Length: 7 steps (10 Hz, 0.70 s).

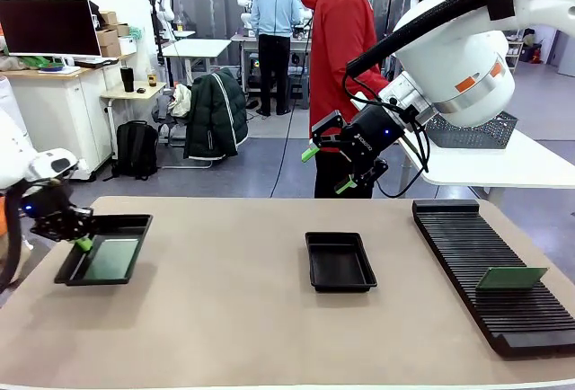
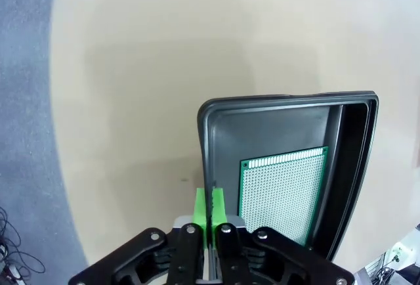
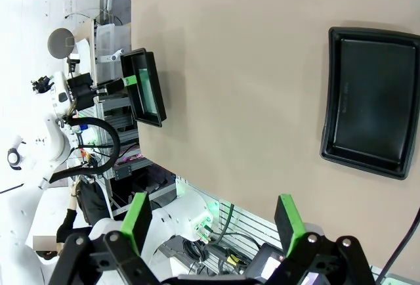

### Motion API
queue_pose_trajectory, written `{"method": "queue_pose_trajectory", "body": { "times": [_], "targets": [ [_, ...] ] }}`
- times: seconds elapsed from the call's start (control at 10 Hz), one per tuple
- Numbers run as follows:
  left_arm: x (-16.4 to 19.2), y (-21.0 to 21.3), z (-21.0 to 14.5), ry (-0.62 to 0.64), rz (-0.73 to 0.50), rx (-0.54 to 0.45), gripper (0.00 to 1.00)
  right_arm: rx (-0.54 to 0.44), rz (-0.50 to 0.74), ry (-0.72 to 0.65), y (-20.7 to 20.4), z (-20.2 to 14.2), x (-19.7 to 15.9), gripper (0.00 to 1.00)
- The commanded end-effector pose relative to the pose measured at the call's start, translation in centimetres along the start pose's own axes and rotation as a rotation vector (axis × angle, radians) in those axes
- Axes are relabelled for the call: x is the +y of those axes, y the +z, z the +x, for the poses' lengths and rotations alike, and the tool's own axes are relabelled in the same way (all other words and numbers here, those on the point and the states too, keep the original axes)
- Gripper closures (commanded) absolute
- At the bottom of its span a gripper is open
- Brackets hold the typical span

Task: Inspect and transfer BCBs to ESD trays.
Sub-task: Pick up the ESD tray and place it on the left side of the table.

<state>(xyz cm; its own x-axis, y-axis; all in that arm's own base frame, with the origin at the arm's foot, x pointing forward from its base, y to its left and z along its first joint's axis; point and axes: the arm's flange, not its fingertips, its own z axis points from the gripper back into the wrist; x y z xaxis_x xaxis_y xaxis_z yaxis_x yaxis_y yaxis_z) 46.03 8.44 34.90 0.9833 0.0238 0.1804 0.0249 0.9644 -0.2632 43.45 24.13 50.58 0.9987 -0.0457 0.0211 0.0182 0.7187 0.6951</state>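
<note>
A black ESD tray (image 1: pixel 135 225) is held up off the table at its left with a green BCB (image 1: pixel 112 259) flat inside it. My left gripper (image 1: pixel 83 243) is shut on that tray's near left rim. In the left wrist view the rim of this tray (image 2: pixel 289 101) runs between the closed green pads of the left gripper (image 2: pixel 210 206), beside the BCB (image 2: pixel 282 190). A second ESD tray (image 1: pixel 340 261) lies empty at mid-table. My right gripper (image 1: pixel 327 170) hangs open high above the table's far edge, holding nothing. The right wrist view looks down past the right gripper (image 3: pixel 213 216) on the empty tray (image 3: pixel 371 101) and the far tray (image 3: pixel 147 88).
A long black slotted rack (image 1: pixel 490 264) lies along the right side with one green board (image 1: pixel 510 278) standing in it. A grey mesh basket (image 1: pixel 472 131) rests on a white side table behind. A person in a red hoodie (image 1: pixel 341 39) stands at the far edge.
</note>
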Motion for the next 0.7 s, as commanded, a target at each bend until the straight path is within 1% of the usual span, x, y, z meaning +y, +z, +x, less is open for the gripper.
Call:
{"method": "queue_pose_trajectory", "body": {
  "times": [0.0, 0.3, 0.6],
  "targets": [
    [2.6, 0.3, 0.5, -0.006, -0.003, 0.024, 1.0, 0.001, -0.004, -0.005, -0.1, 0.2, 0.0, 0.0],
    [4.9, 0.2, 1.5, 0.002, 0.007, 0.052, 1.0, 0.001, -0.004, -0.005, -0.1, 0.2, 0.0, 0.0],
    [5.0, -0.9, 2.1, 0.008, 0.03, 0.055, 1.0, 0.001, -0.004, -0.005, -0.1, 0.2, 0.0, 0.0]
  ]
}}
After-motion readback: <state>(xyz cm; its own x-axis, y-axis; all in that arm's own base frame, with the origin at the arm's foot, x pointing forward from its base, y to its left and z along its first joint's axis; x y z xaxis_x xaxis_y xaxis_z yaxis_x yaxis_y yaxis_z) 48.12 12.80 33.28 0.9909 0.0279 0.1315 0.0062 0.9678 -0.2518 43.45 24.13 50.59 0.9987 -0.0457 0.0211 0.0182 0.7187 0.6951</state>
